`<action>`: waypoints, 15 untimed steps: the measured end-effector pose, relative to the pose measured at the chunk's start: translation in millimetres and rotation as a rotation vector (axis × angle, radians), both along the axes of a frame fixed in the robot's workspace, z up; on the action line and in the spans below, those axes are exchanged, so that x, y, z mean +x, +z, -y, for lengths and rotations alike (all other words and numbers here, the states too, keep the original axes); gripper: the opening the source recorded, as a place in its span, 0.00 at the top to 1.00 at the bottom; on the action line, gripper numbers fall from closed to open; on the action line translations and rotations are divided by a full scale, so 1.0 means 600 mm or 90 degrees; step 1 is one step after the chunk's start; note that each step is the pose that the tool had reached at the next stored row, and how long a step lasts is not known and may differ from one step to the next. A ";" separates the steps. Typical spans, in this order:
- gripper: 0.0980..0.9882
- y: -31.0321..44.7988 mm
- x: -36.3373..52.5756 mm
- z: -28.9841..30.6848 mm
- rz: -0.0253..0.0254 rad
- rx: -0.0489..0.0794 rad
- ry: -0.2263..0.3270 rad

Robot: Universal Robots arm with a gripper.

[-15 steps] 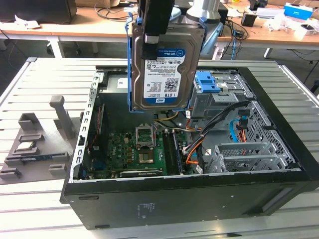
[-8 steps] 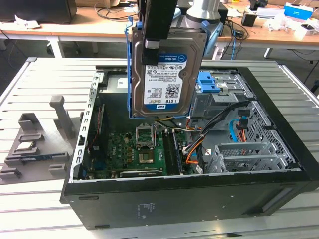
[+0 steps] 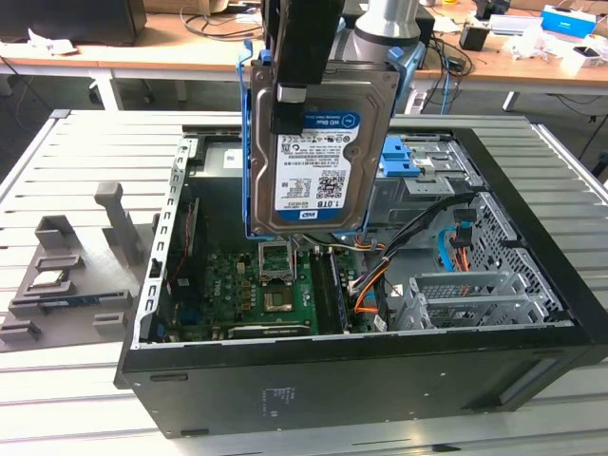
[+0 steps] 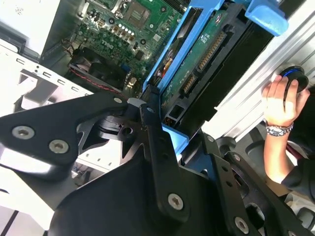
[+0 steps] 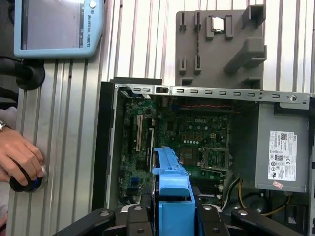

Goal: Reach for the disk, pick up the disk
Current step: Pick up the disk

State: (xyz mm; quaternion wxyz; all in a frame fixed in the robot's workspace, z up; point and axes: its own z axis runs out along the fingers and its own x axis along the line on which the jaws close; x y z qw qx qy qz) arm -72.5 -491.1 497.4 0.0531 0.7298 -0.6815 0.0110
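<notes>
The jaws are closed on the disk (image 3: 318,142), gripping it by its upper edge so that it hangs upright, label facing the exterior view, lifted clear above the open computer case (image 3: 380,370). In the second wrist view the gripper (image 4: 162,118) pinches the disk (image 4: 206,64) with its blue bracket (image 4: 266,17) at the far end; in the first wrist view the bracket (image 5: 172,196) shows edge-on between the black linkages.

Directly under the disk lies the green motherboard (image 3: 256,285) with its square socket. To the exterior view's right inside the case sit a blue latch (image 3: 418,161), a bundle of orange and black cables (image 3: 380,275) and a grey drive cage (image 3: 465,294). The case walls rise around these, and the disk's lower edge hangs above the level of the rim.

On the table (image 3: 85,399) to the exterior view's left rests a grey holder (image 3: 76,275), right beside the case. A hand (image 5: 19,157) rests on a round knob at the table edge, near a blue tablet (image 5: 56,27).
</notes>
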 end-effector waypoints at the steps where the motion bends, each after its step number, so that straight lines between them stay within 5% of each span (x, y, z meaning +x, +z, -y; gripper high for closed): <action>1: 0.70 0.000 0.000 0.0014 0.0000 0.000 0.000; 15: 0.70 -0.001 0.000 0.0307 0.0000 -0.010 0.000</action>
